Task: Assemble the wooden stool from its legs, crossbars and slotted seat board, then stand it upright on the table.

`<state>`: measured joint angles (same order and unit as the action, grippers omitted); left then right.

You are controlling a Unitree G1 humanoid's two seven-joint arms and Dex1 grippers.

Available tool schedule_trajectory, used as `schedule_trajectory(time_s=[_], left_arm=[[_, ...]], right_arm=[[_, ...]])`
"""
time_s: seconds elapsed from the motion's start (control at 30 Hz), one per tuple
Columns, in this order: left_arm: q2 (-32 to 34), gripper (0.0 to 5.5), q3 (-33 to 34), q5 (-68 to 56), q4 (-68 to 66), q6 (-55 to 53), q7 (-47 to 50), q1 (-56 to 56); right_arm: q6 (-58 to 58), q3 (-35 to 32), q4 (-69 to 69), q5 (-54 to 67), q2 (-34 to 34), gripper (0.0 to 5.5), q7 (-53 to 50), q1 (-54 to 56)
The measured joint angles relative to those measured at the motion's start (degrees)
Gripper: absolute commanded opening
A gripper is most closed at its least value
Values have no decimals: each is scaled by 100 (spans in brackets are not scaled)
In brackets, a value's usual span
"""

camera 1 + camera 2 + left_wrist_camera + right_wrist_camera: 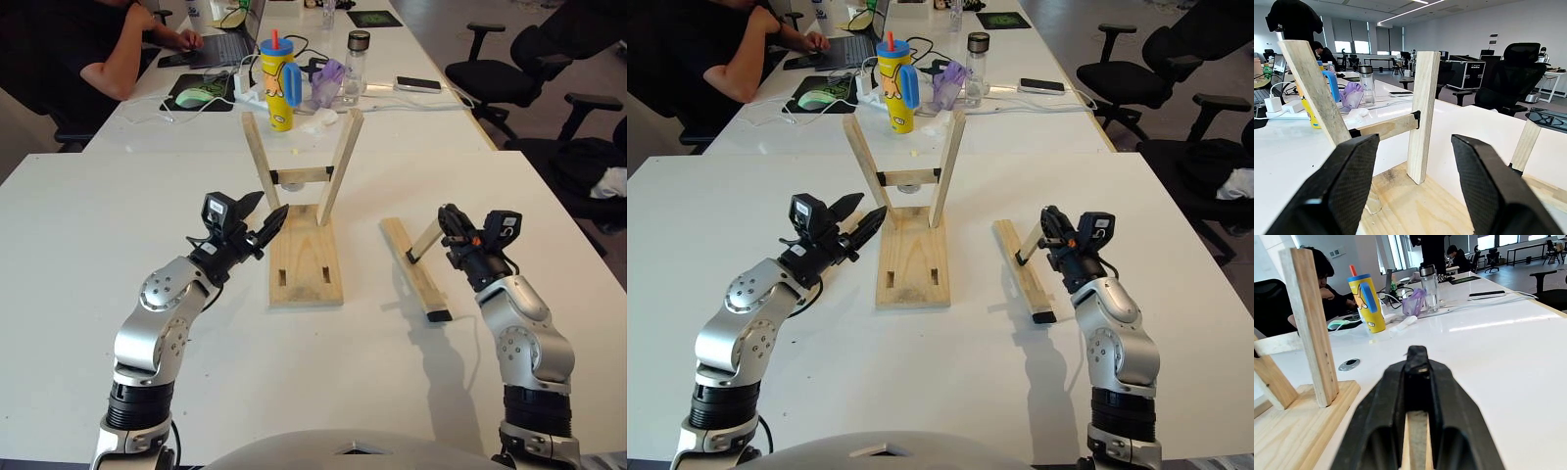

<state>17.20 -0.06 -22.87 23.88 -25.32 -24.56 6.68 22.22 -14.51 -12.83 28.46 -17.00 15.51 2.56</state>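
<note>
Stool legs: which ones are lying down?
The leg lying flat on the table by the right hand; another lies by the left hand, and two legs stand upright on the seat board.

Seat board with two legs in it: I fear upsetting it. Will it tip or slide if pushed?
Likely stiff: solid wood. The seat board lies flat on the smooth table, so a low push probably slides it. The tall splayed legs stand at its far end; a push high up could tip or unseat them.

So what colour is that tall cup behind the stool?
Yellow cup, blue handle, red straw; clearest in the right wrist view.
</note>
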Motion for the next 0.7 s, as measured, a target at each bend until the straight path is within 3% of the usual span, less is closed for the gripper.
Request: schedule_trajectory(time_s=[0.7], left_arm=[[1, 272, 11, -2, -90, 21, 21, 107]], right_arm=[[-1538, 531, 425, -953, 200, 41, 141, -443]])
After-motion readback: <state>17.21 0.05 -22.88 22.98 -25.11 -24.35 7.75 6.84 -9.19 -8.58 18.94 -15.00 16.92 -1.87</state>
